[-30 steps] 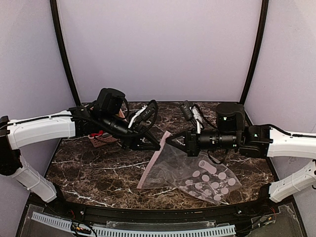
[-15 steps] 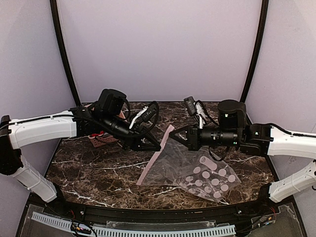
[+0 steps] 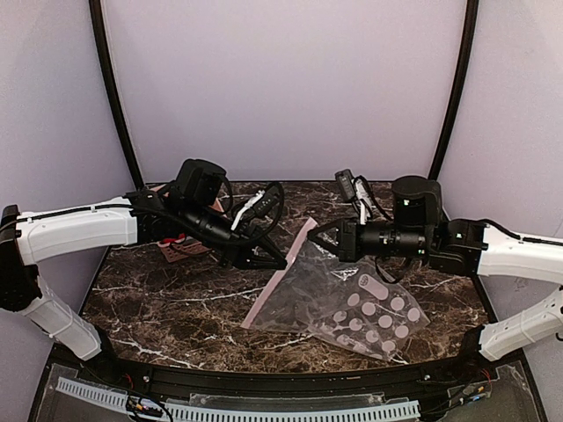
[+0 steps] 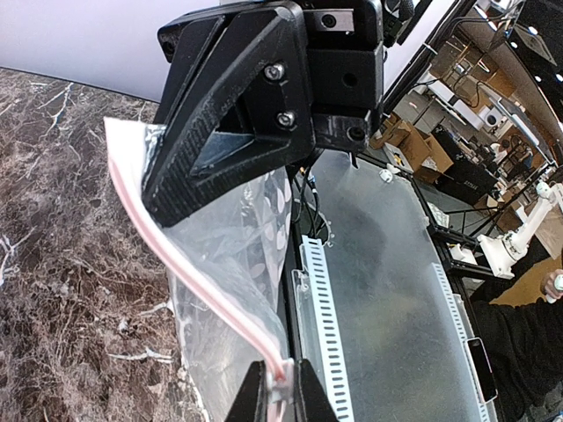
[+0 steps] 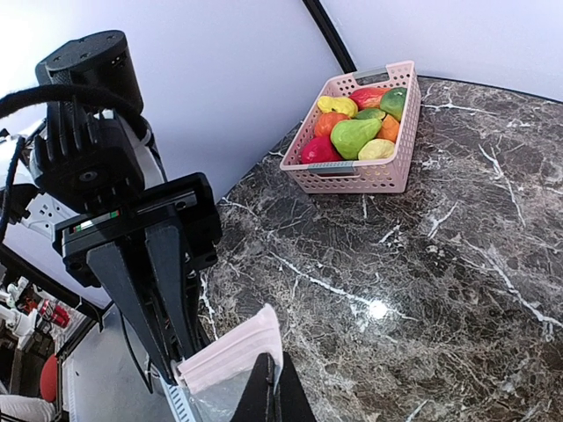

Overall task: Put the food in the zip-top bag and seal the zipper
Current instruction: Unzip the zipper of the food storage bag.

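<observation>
A marble-patterned table (image 3: 176,308) seen from above, with two robot arms reaching in toward the middle. Between them a zip-top bag (image 3: 352,299) of clear, crinkled plastic printed with pale dots lies mostly flat on the table. Its pink zipper (image 3: 277,281) runs diagonally along the left edge.

The left hand (image 4: 281,391) is nearly closed, its two fingertips pinching the zipper strip. The right hand (image 5: 273,387) is fully closed on the same strip farther along, where that end is lifted slightly off the table. Whether either hand holds one lip of the mouth or both cannot be told.

The food (image 5: 356,132), glossy toy fruits in red, green, yellow and orange, sits piled in a pink slotted basket (image 5: 352,176) at the far left of the table. It is well apart from the bag, and none is inside the bag yet.

The bag looks very light, limp and slippery, and likely to sag shut or slide if pushed. The zipper strip seems its stiffest part, so it is the sensible place to grip. The toy fruits look hard, smooth and rounded, so they may squirt from a pinch. Taking each across its narrower middle seems safest.
</observation>
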You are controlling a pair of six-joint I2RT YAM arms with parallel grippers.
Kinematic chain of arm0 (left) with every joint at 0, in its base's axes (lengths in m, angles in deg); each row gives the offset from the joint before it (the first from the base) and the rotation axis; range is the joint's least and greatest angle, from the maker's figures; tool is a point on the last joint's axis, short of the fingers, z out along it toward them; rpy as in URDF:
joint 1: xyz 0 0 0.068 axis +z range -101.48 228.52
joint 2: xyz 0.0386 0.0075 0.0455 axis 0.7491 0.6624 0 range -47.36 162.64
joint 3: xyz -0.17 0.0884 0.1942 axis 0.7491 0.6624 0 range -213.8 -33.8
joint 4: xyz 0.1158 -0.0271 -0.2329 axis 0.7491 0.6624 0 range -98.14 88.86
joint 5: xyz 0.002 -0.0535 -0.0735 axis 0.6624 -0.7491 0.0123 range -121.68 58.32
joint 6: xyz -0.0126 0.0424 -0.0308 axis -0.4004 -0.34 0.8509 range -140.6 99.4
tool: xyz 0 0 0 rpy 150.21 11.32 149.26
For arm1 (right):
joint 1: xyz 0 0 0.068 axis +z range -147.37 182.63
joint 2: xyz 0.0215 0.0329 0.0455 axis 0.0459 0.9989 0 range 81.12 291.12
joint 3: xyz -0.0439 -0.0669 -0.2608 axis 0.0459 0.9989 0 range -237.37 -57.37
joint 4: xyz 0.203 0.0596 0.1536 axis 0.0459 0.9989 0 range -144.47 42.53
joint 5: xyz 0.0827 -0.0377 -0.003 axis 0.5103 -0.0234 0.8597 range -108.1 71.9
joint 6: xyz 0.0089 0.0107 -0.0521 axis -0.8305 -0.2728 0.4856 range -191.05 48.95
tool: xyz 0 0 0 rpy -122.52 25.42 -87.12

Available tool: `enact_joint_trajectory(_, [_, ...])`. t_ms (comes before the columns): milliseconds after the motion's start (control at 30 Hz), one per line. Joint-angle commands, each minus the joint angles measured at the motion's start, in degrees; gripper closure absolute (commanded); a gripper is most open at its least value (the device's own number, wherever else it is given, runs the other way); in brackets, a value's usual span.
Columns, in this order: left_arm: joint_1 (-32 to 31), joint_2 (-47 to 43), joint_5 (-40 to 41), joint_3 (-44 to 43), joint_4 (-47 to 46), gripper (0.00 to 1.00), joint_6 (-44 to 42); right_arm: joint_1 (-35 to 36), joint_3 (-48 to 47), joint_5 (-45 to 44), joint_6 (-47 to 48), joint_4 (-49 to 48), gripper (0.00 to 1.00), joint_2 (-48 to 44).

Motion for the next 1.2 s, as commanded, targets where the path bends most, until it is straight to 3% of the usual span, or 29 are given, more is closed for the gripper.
enact_joint_trajectory(0, [-0.3,-0.3,-2.8,0.8,3.5,0.99,-0.9,-2.2,0.8,-3.9,-0.8,-0.9,1.00,-1.4])
enact_joint_trajectory(1167, [-0.3,-0.3,-2.1,0.7,4.1,0.99,-2.7,-6.7,2.1,-5.4,-3.1,1.7,1.00,-4.0])
